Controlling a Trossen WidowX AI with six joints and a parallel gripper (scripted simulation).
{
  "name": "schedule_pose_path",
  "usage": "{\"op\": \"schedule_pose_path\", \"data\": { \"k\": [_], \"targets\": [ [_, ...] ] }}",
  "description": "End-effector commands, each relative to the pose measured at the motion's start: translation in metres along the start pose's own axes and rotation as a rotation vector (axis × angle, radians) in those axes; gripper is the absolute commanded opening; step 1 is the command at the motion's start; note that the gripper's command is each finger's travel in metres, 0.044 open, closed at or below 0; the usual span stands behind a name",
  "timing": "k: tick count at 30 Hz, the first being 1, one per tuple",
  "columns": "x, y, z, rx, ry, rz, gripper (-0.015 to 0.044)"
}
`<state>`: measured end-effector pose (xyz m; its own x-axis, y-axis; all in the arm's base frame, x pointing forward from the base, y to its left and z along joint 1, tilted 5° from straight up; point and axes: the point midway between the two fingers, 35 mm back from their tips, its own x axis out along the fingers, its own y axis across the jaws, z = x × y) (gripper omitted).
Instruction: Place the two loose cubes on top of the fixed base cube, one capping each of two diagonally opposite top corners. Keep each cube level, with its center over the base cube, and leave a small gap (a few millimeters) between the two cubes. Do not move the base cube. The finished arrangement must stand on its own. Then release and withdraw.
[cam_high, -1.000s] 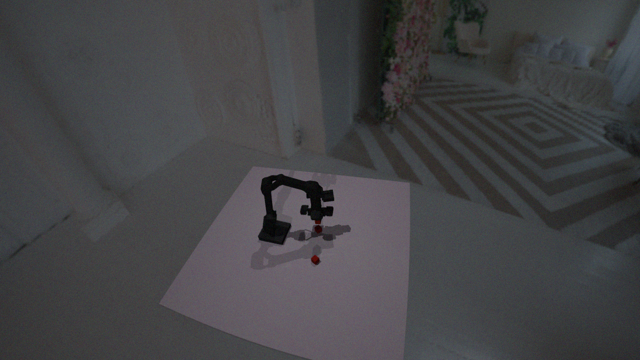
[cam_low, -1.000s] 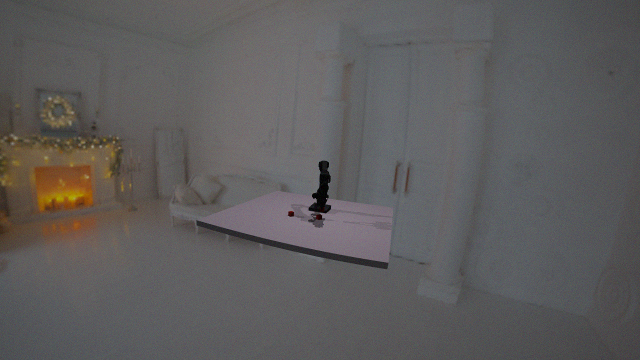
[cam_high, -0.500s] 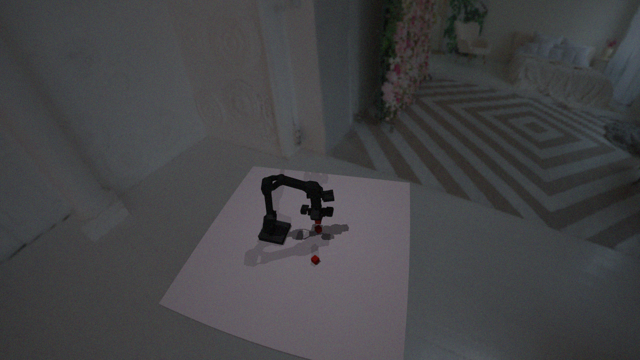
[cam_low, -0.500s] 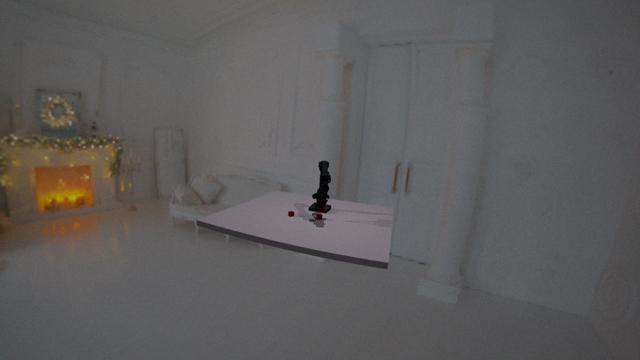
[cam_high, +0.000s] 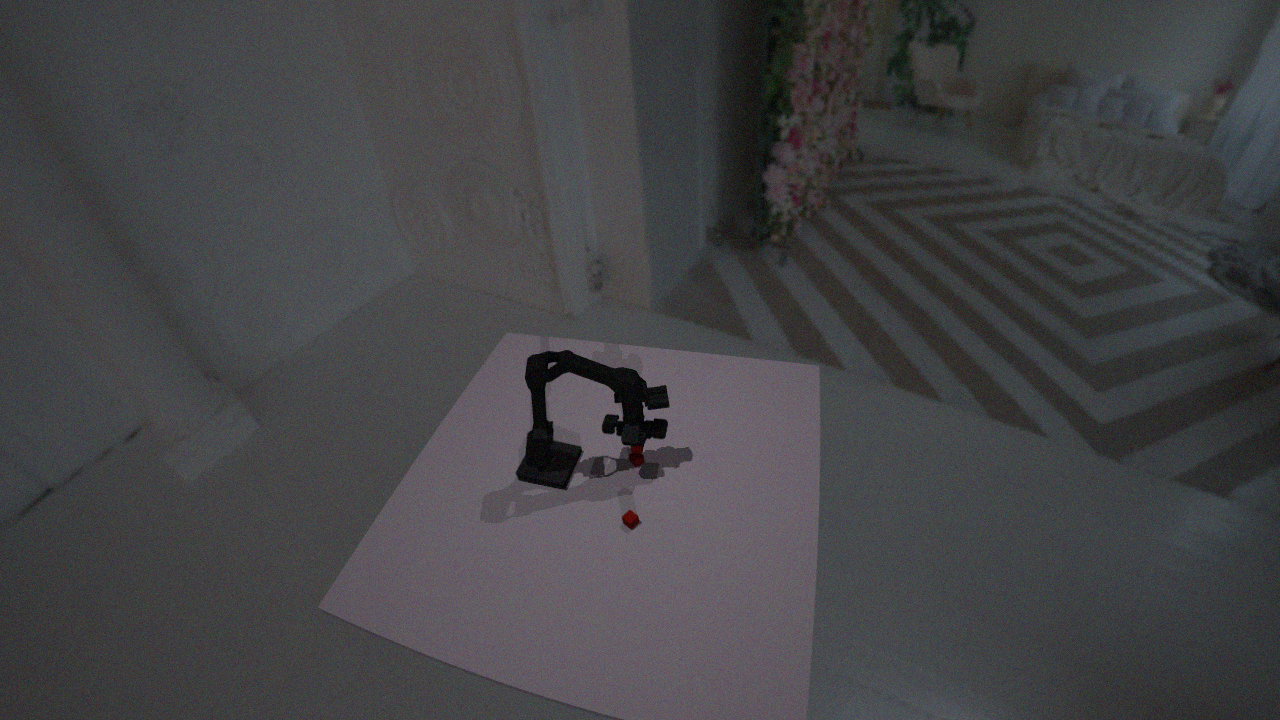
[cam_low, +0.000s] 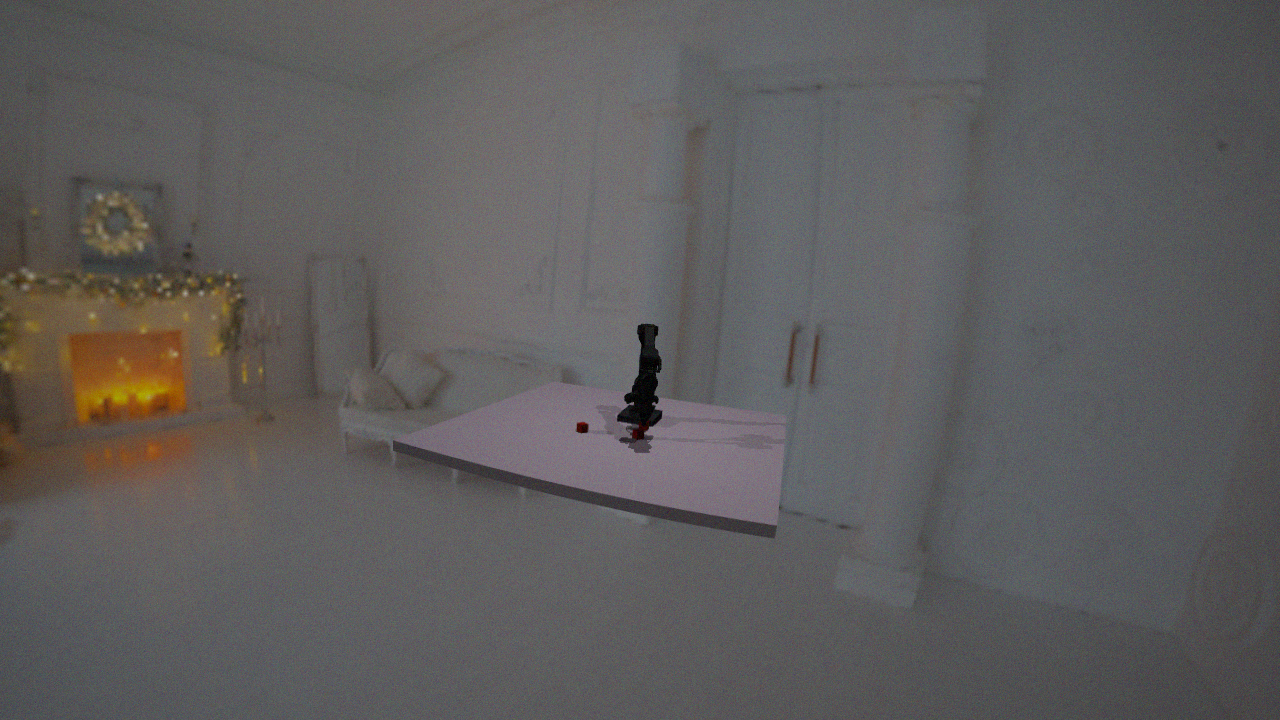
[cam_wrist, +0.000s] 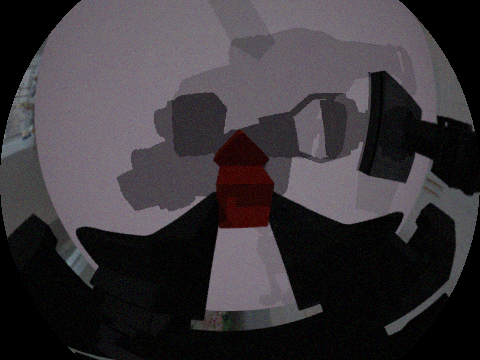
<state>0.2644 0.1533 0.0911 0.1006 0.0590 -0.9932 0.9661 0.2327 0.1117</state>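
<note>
Red Cube Gripped Above Its Twin

The end effector (cam_high: 635, 442) (cam_low: 642, 422) (cam_wrist: 243, 198) grips one red cube (cam_high: 636, 449) (cam_low: 644, 427) (cam_wrist: 245, 205) between its fingers — over a second cube (cam_high: 636, 459) (cam_low: 637, 435) (cam_wrist: 241, 149) on the bench (cam_high: 716, 573) (cam_low: 698, 474) (cam_wrist: 100, 65). I cannot tell whether those two touch. A third cube (cam_high: 631, 519) (cam_low: 581, 428) sits apart on the bench — nothing stacked on it.

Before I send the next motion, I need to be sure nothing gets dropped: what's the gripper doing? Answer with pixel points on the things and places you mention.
Gripper (cam_high: 636, 445) (cam_wrist: 243, 198): closed on a red cube (cam_wrist: 245, 205), held between its two fingers.
</note>
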Motion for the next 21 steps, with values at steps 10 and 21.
{"op": "schedule_pose_path", "data": {
  "k": [10,21],
  "targets": [
    [0.0053,-0.0012,0.0008,-0.003,-0.005,-0.006,0.0105],
    [0.0053,-0.0012,0.0008,-0.003,-0.005,-0.006,0.0105]
  ]
}}
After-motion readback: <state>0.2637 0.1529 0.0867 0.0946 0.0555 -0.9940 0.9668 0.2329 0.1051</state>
